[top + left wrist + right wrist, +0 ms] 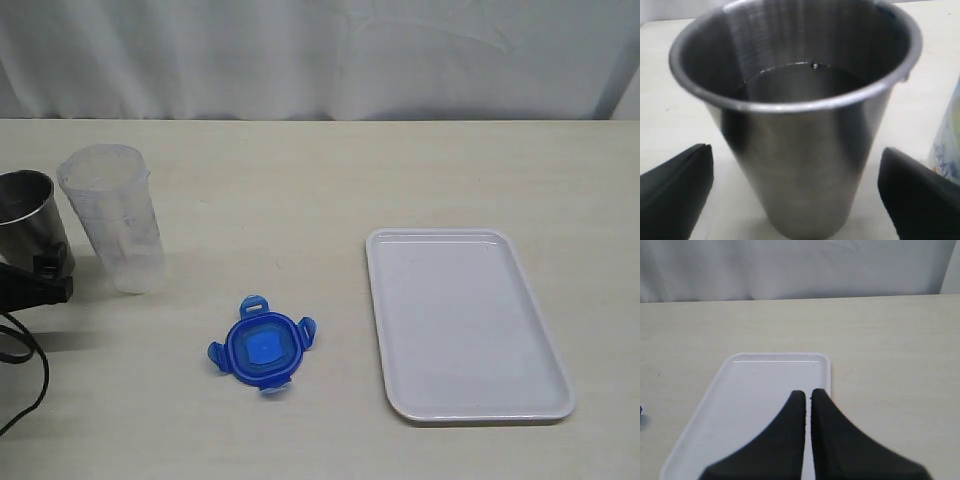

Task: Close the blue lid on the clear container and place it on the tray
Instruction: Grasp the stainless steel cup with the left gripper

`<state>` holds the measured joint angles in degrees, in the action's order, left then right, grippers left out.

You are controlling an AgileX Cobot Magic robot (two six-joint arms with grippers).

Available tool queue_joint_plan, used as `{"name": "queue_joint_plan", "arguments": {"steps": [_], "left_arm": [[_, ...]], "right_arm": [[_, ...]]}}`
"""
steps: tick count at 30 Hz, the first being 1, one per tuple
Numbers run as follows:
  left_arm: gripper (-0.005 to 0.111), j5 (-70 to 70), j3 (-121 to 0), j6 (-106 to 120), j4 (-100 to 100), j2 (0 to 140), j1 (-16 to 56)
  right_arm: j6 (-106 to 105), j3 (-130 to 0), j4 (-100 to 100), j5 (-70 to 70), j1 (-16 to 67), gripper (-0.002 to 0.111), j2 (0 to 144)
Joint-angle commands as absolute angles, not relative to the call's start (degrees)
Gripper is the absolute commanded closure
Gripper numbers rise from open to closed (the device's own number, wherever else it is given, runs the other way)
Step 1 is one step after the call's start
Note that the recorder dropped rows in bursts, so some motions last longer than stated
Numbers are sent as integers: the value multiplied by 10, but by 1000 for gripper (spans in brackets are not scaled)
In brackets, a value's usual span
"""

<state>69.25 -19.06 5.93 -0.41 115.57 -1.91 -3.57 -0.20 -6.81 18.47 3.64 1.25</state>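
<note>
1. Shift the wide-open left gripper (795, 152) from the steel cup (800, 125) to the clear container (115, 220), just right.
2. Send the clenched right gripper (807, 392), in front of the tray (750, 390), to the blue lid (262, 345), near centre.

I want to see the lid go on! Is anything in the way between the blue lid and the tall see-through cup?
No, nothing visible. Only bare table lies between the blue lid and the clear container. The steel cup stands on the container's other side, away from the lid.
</note>
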Motion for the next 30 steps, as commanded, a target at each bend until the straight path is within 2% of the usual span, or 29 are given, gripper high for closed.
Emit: {"name": "queue_joint_plan", "arguments": {"steps": [1,30], "left_arm": [[18,700,-210,62,-9,1166,-20],[18,700,-278,68,-7,1206,-20]], "right_arm": [[-35,0,-68,183,39,104,13],[-35,0,-68,183,39,104,13]]}}
